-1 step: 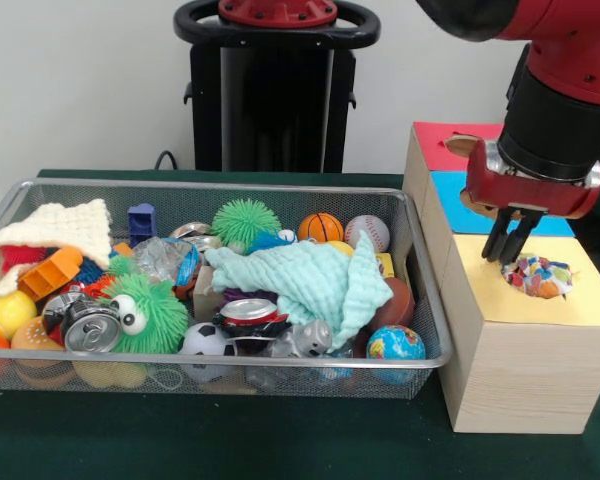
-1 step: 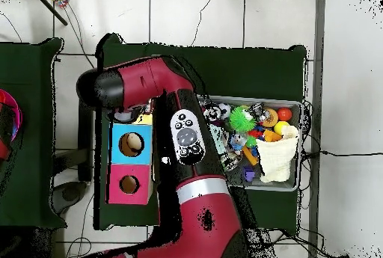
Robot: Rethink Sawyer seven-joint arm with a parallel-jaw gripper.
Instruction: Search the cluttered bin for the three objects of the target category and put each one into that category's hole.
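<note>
1. The gripper point(image 1: 511, 252) is hanging right over the yellow end of the wooden box point(image 1: 525, 380), its fingers pressed close together with nothing pinched between them.
2. A multicoloured cloth point(image 1: 539, 276) is sitting in the yellow hole just beside the fingertips; can't tell if they're actually touching it.
3. The box top is showing three colour patches: red point(image 1: 440, 143) at the back, blue point(image 1: 458, 212) in the middle, yellow point(image 1: 540, 300) up front. From overhead the red hole point(image 2: 129, 185) and the blue hole point(image 2: 131, 144) are both showing, while the arm point(image 2: 191, 150) is covering the yellow end.
4. The wire bin point(image 1: 210, 360) is sitting just beside the box, packed with stuff: a mint cloth point(image 1: 300, 280) draped across the middle, a green spiky ball point(image 1: 246, 222), a basketball point(image 1: 321, 227), a baseball point(image 1: 368, 231), a globe ball point(image 1: 395, 343) and a soccer ball point(image 1: 203, 340).
5. Also in there: a fuzzy green toy with googly eyes point(image 1: 150, 312), two crushed cans point(image 1: 85, 325), and a cream knitted cloth point(image 1: 65, 230) lying over the left corner.
</note>
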